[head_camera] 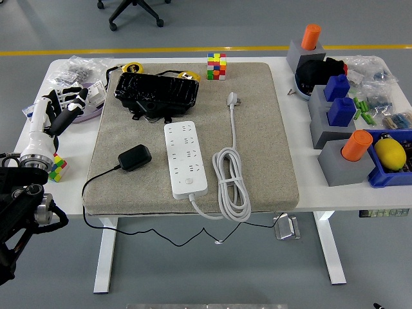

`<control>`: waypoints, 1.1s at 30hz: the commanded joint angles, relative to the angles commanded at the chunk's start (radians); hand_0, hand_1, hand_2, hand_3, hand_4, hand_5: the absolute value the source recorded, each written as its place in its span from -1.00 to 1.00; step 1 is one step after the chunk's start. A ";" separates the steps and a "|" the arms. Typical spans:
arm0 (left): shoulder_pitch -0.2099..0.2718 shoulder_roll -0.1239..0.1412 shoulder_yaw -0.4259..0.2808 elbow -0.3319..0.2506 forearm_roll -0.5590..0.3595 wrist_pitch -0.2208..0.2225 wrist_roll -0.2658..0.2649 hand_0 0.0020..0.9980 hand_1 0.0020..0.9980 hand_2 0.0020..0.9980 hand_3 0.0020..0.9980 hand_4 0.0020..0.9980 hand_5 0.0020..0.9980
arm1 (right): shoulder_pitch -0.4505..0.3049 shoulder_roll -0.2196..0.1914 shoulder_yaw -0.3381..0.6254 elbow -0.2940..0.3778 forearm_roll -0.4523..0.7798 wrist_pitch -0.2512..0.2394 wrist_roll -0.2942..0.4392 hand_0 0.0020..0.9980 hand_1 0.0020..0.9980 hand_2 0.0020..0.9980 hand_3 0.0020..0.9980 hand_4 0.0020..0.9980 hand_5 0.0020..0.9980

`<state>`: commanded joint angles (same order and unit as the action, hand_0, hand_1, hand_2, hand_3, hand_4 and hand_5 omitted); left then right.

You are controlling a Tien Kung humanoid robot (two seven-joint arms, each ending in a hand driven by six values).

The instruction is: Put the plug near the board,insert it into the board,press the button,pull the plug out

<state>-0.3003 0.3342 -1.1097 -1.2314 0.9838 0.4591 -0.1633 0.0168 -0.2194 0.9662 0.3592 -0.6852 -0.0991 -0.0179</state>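
A white power strip [186, 158] lies lengthwise in the middle of the grey mat [270, 129]. Its own white cable [230, 183] is coiled to its right, ending in a white plug [232, 99] further back. A black adapter plug [134, 158] with a thin black cord rests on the mat left of the strip. My left hand [65, 111] hovers over the table's left edge, well left of the adapter, fingers relaxed and holding nothing. The right arm is out of sight.
A black wrapped bundle [155, 91] lies at the mat's back left, a colour cube [216, 65] to its right. Another cube [56, 167] sits by my left wrist. Grey blocks with orange and blue pegs [338, 116] and bins crowd the right side.
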 joint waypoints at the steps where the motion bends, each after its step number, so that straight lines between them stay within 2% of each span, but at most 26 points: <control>1: 0.001 -0.001 -0.001 -0.001 -0.001 0.000 0.000 -0.02 0.16 0.23 0.23 0.64 0.04 | 0.000 0.000 0.002 0.000 0.000 0.000 0.000 0.20 0.30 0.34 0.12 0.89 0.02; 33: 0.004 -0.007 -0.024 -0.009 -0.004 -0.001 -0.002 -0.01 0.17 0.23 0.22 0.63 0.04 | 0.003 0.004 0.015 0.000 -0.006 0.001 -0.003 0.22 0.30 0.34 0.12 0.89 0.02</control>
<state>-0.2963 0.3277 -1.1335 -1.2405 0.9795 0.4577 -0.1657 0.0202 -0.2152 0.9810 0.3592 -0.6911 -0.0982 -0.0207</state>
